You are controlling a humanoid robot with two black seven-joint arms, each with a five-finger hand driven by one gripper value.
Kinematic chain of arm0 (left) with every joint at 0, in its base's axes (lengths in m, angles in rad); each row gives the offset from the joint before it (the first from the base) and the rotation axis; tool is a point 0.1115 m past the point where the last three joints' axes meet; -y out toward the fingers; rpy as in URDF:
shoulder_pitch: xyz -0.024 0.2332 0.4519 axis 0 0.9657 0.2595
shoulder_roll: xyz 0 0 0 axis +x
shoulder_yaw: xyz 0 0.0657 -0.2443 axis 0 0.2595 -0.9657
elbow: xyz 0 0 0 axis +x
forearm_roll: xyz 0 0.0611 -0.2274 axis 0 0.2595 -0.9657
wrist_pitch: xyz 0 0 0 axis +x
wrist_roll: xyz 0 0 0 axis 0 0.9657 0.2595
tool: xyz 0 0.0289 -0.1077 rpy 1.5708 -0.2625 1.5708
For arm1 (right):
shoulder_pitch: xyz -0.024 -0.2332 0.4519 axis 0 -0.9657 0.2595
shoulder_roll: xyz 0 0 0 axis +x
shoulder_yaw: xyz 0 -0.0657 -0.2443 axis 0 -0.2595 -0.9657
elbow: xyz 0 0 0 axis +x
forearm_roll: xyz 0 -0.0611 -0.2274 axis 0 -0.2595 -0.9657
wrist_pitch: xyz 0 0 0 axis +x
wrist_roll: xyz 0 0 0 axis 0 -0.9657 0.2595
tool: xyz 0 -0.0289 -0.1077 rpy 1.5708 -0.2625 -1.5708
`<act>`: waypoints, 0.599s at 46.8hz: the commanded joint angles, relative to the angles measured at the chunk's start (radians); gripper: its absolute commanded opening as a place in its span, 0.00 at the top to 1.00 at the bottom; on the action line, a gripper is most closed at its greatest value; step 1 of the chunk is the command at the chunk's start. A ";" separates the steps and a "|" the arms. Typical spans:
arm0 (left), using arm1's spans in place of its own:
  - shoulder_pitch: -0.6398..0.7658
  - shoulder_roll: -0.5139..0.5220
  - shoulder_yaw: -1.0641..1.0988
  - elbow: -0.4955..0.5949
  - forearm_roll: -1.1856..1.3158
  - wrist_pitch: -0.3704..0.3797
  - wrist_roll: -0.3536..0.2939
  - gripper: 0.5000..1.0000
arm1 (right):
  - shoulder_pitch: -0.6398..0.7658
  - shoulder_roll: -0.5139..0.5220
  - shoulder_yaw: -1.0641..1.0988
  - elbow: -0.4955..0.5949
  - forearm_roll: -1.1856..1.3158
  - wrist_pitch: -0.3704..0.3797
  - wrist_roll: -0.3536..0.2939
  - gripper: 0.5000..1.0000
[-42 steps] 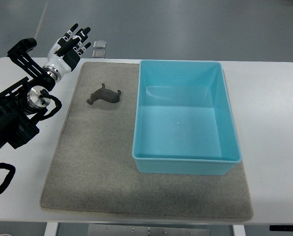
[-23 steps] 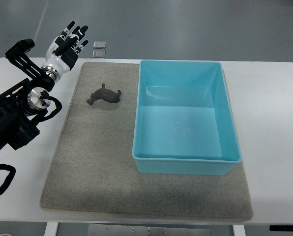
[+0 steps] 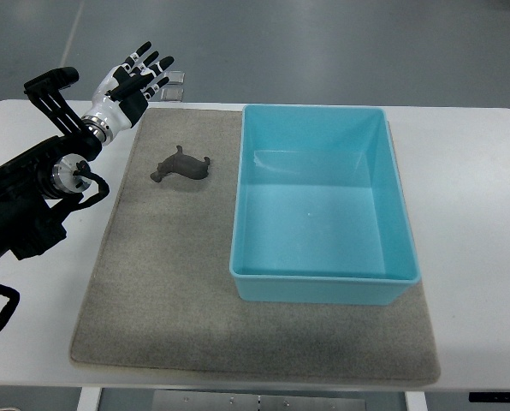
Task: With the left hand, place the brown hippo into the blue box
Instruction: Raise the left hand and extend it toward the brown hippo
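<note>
- The left hand point(image 3: 128, 83) is at the far left of the scene, over the far-left corner of the worktop point(image 3: 482, 214), its black arm coming in from the left edge.
- Its fingers point(image 3: 144, 62) are spread wide and nearly straight, pointing away toward the far right; they hold nothing.
- The brown hippo point(image 3: 180, 165) lies on the grey mat point(image 3: 152, 291), in the mat's far-left part, to the near right of the hand and apart from it.
- The hippo looks to be lying on its side rather than standing, though its small dark shape makes this hard to tell for certain.
- The blue box point(image 3: 323, 287) sits on the right part of the mat, open at the top, with only its bare pale floor showing inside.
- The hippo is left of the box's left wall, near it but not touching, level with the box's far half.
- The mat covers most of the middle of the white worktop, leaving bare strips at the left and right.
- Two small clear pieces point(image 3: 173, 84) lie beyond the far edge of the worktop, just right of the fingertips; what they are cannot be told.
- A black cable loop point(image 3: 0, 310) hangs at the near left, beside the arm.
</note>
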 commanded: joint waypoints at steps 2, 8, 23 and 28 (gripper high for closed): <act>-0.009 0.030 0.022 -0.022 0.092 0.001 0.000 0.01 | 0.000 0.000 0.001 0.000 0.000 0.000 0.000 0.13; -0.010 0.056 0.024 -0.054 0.252 -0.003 0.001 0.01 | 0.000 0.000 0.000 0.000 0.000 0.000 0.000 0.13; -0.026 0.079 0.059 -0.097 0.603 -0.019 0.001 0.01 | 0.000 0.000 0.000 0.000 0.000 0.000 0.000 0.13; -0.041 0.096 0.087 -0.120 0.640 -0.043 0.001 0.01 | 0.000 0.000 0.000 0.000 0.000 0.000 0.000 0.13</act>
